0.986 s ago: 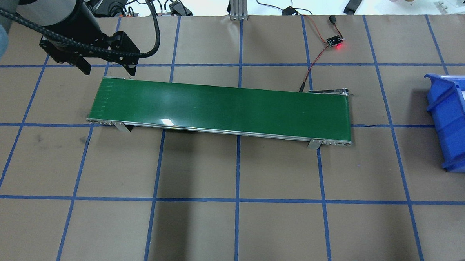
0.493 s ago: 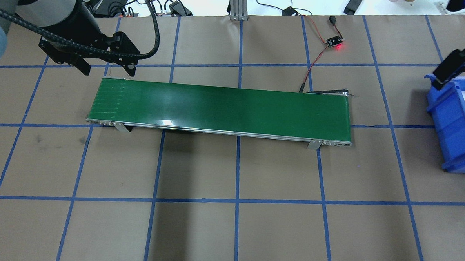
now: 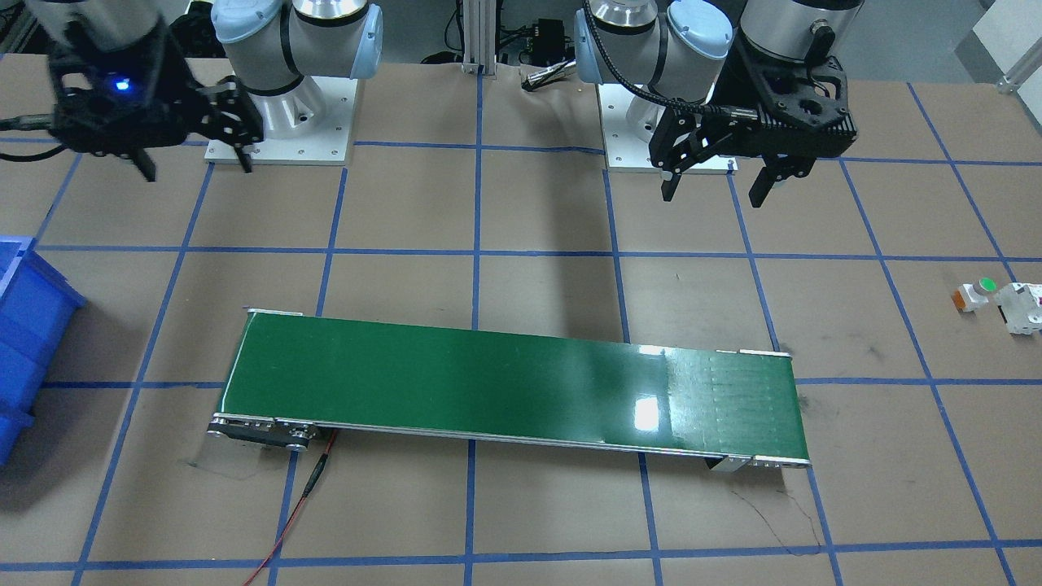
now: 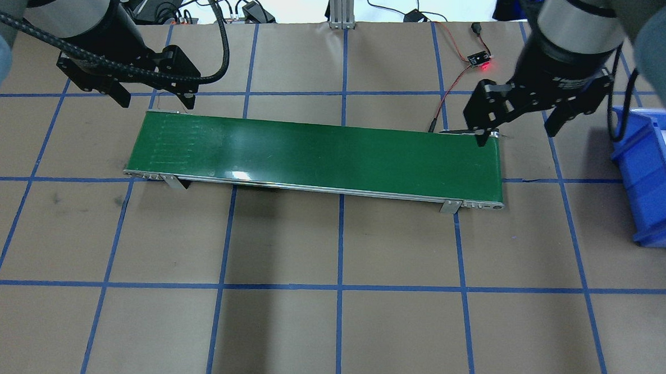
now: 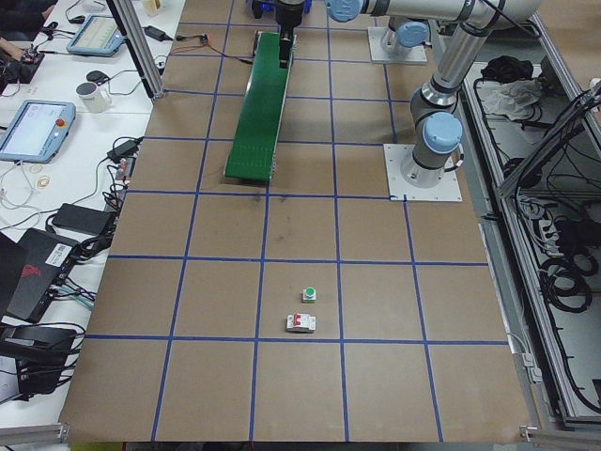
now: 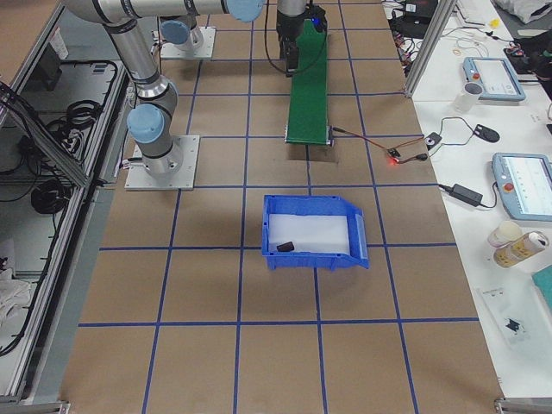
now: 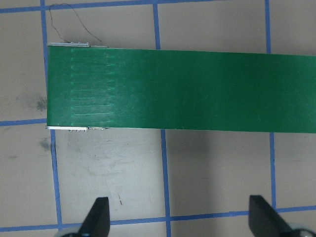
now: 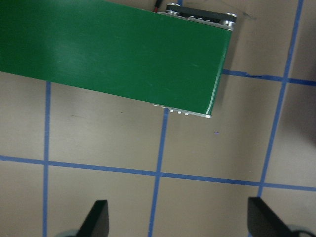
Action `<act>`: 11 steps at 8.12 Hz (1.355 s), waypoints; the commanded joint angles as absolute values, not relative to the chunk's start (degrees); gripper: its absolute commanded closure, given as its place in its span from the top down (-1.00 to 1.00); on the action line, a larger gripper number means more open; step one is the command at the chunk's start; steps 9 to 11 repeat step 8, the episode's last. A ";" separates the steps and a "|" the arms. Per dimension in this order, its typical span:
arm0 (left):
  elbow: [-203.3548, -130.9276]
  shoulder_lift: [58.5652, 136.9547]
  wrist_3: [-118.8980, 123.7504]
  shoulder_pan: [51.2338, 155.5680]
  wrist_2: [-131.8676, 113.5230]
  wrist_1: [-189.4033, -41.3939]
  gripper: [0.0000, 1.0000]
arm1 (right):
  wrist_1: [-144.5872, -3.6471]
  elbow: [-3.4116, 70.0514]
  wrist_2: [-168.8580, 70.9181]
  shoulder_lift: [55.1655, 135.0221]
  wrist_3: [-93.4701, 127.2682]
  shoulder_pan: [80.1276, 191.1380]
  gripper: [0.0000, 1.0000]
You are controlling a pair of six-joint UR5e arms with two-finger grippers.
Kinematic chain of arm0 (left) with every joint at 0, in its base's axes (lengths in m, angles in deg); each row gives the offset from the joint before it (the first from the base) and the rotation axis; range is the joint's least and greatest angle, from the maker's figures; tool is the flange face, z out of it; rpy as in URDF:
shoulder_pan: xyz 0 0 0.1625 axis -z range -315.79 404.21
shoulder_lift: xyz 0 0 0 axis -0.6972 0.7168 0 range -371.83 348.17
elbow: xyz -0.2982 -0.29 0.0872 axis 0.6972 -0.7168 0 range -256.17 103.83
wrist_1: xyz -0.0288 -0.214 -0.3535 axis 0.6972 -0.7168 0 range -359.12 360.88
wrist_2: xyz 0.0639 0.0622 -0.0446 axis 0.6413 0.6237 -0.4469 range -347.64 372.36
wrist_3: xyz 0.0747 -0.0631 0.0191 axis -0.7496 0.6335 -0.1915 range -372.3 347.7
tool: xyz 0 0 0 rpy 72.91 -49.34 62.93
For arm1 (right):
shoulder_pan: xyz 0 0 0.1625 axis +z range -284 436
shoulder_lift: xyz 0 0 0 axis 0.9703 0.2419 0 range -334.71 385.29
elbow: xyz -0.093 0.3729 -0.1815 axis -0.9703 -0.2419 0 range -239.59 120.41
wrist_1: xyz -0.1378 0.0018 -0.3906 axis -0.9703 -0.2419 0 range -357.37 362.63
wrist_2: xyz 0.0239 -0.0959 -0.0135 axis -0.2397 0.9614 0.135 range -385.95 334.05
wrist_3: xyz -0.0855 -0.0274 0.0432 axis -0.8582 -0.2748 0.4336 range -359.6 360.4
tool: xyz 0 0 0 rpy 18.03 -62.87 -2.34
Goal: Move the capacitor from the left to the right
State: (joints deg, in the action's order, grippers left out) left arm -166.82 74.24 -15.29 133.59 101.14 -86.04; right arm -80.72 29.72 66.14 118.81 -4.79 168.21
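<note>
Both grippers open over the belt, capacitor in the bin.
I see the left gripper [image 4: 156, 101] with jaws apart by the green belt's [image 4: 317, 155] left end, and the right gripper [image 4: 517, 136] likewise at its right end. The capacitor [image 6: 285, 247] lies inside the blue bin [image 6: 315, 203].

The blue bin [image 6: 315, 261] sat on the brown, blue-taped table [image 6: 216, 345] near the camera, and the capacitor [image 6: 285, 247] lay on its white floor — a small dark lump close to the wall on the robot's side. Beyond the bin the green belt [image 6: 309, 86] ran away along the table, well apart from it. Near the belt's near end a small board [image 6: 394, 159] glowed red, with thin wires [image 6: 371, 140] running to the belt. The right arm [image 6: 142, 82] rose from its plate [image 6: 172, 172] and reached across — over the belt's near end.
</note>
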 commanded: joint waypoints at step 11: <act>-166.87 74.21 -15.29 133.59 101.31 -86.04 1.00 | -85.61 27.69 63.17 115.20 6.20 174.00 1.00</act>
